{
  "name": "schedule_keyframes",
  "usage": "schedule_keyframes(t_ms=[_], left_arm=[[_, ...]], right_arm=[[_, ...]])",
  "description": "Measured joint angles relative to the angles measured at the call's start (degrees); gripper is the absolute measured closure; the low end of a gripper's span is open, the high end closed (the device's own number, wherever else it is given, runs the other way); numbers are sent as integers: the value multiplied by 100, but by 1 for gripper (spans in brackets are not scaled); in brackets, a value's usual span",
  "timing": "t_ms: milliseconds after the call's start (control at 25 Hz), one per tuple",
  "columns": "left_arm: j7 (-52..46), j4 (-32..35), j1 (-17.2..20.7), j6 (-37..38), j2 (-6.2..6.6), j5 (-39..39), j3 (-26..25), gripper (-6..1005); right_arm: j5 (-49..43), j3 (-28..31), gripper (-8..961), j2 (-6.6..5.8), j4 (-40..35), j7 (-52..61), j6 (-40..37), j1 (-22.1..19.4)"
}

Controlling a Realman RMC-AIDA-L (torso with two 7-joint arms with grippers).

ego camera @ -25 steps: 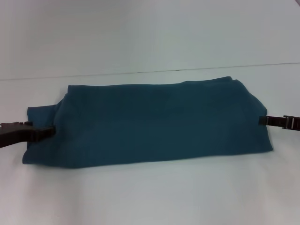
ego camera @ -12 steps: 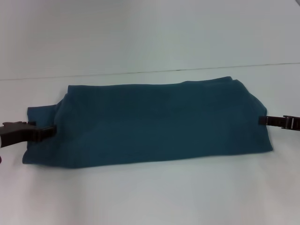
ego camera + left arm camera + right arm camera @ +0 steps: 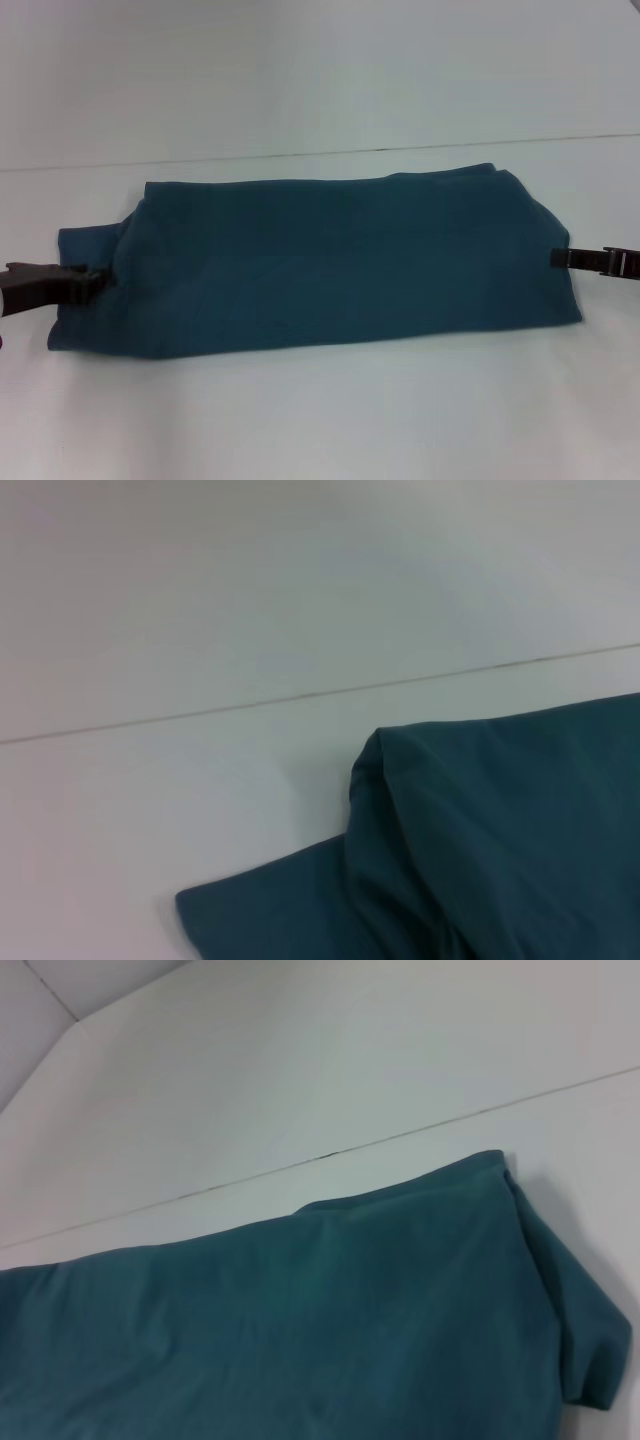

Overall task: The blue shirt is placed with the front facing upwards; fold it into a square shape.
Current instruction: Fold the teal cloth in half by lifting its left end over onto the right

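One blue shirt (image 3: 320,265), two grippers

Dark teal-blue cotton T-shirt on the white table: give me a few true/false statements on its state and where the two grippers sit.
1. The dark teal-blue cotton T-shirt lies folded into a long band across the white table. True.
2. The cream lettering on the chest faces up. False: no lettering shows in any view, only plain fabric.
3. The left gripper is at the shirt's left end, over the sleeve. True.
4. The right gripper hangs high above the middle of the shirt. False: it is low, at the shirt's right edge.
5. The shirt is already a square. False: it is much longer than it is deep.
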Motion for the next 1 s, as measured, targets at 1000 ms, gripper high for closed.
schedule_keyframes(t_ms=[1000], left_arm=[[-127, 48, 8, -187, -9, 82, -46, 999]], right_arm=[[0, 0, 361, 1, 0, 0, 4, 4]])
